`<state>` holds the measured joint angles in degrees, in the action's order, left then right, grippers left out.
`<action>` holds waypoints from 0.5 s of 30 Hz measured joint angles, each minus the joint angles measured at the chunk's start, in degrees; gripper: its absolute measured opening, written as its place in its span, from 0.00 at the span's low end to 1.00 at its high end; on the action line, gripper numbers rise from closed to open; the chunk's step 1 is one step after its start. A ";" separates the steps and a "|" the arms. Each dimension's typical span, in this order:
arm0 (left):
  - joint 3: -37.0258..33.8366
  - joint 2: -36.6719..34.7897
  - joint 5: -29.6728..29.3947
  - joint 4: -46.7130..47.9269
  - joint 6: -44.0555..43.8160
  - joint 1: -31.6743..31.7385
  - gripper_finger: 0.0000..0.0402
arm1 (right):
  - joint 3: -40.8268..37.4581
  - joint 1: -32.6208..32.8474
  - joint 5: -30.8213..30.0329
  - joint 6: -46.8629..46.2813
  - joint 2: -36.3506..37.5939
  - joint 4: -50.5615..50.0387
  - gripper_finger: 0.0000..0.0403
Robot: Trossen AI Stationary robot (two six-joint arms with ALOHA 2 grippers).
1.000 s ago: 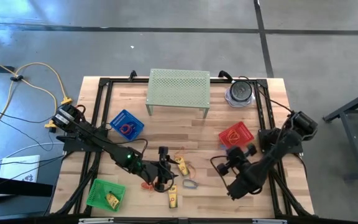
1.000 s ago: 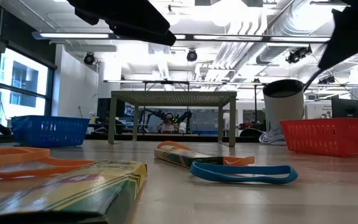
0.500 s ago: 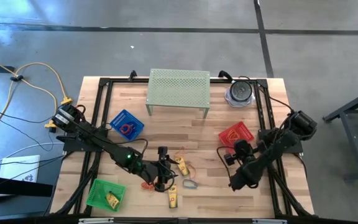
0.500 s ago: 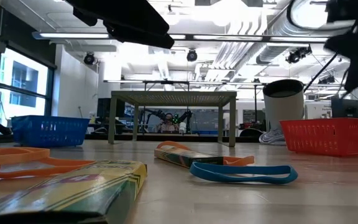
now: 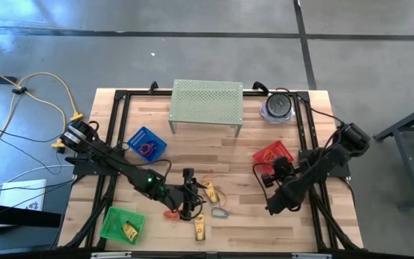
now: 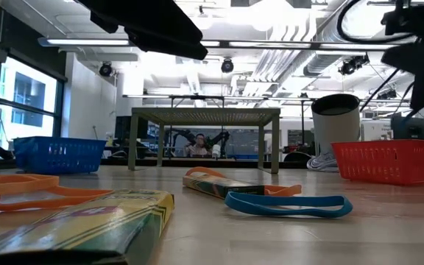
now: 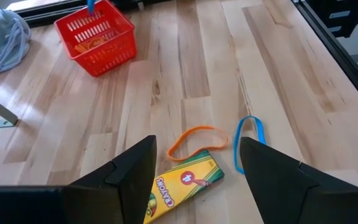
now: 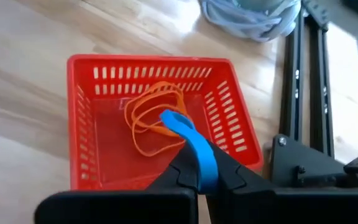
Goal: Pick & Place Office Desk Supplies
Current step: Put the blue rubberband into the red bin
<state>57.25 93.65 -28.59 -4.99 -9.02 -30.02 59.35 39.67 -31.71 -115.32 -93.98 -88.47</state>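
My right gripper (image 8: 197, 173) (image 5: 271, 173) is shut on a blue rubber band (image 8: 191, 140) and hovers over the red mesh basket (image 8: 86, 124) (image 5: 273, 155), which holds orange bands (image 8: 151, 121). My left gripper (image 7: 194, 177) (image 5: 192, 198) stands open above a yellow crayon box (image 7: 182, 185) (image 5: 209, 188) lying flat on the table. An orange band (image 7: 197, 140) and a blue band (image 7: 250, 142) (image 6: 289, 205) lie on the wood just beyond it. Another yellow box (image 5: 200, 229) lies near the front edge. My right gripper pinches the blue band between its two fingertips, and a short loop end (image 8: 174, 119) sticks out past them. The fingers slant down from the table's near right side. The band is lifted clear, above the red basket's inside.
A blue basket (image 5: 146, 144) with a red band sits at the left. A green basket (image 5: 123, 223) with a yellow box sits at the front left. The pale green perforated stand (image 5: 206, 104) and a grey cup on coiled cable (image 5: 277, 106) stand at the far edge. Orange bands (image 5: 171, 214) lie by the left gripper.
My right gripper, still shut on the blue band, has swung to the right and a little toward the far edge, to the red basket and has tipped further downward. The left arm and the loose supplies have kept still.
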 joint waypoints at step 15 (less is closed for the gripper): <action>0.00 0.00 0.03 0.02 0.00 0.02 0.56 | -0.07 -9.03 3.55 19.29 9.97 8.15 0.00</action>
<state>57.25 93.65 -28.56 -4.97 -9.02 -30.00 59.29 30.63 -28.17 -96.02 -84.01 -80.32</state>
